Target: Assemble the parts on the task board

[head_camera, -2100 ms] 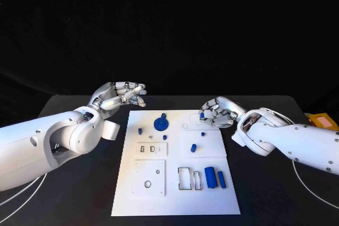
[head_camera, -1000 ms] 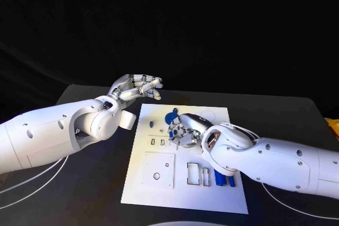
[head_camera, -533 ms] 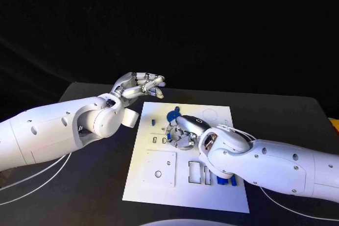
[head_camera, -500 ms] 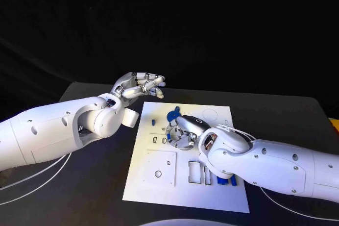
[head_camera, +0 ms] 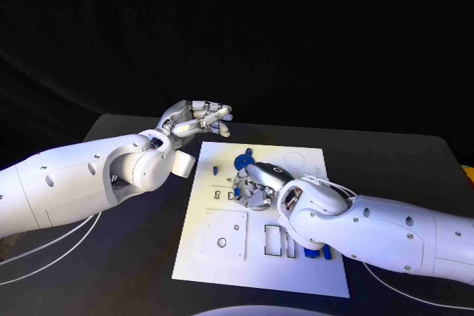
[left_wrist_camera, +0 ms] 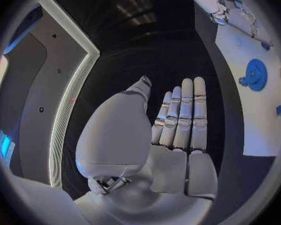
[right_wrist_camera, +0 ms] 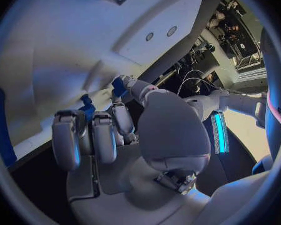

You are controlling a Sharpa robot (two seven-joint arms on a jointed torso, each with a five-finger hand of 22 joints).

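The white task board (head_camera: 229,269) lies in the middle of the black table. My right hand (head_camera: 254,186) is down on its middle, fingers curled toward the plate, and seems to pinch a small blue part (right_wrist_camera: 120,87) at its thumb tip. A blue gear (head_camera: 242,162) and a small blue peg (head_camera: 214,169) stand just beyond that hand. Blue cylinders (head_camera: 314,251) peek out from under my right forearm. My left hand (head_camera: 198,118) hangs in the air past the board's far left corner. It holds nothing, and its fingers (left_wrist_camera: 184,110) are partly curled.
Empty rectangular slots (head_camera: 272,240) and a square plate with a round hole (head_camera: 221,242) sit on the board's near half. An orange object (head_camera: 467,169) lies at the table's right edge. White cables (head_camera: 40,261) trail off the table's left side.
Two seconds ago my right hand was at the board's right edge; it has since swung in over the middle and settled there. My left hand stays raised. The camera has shifted.
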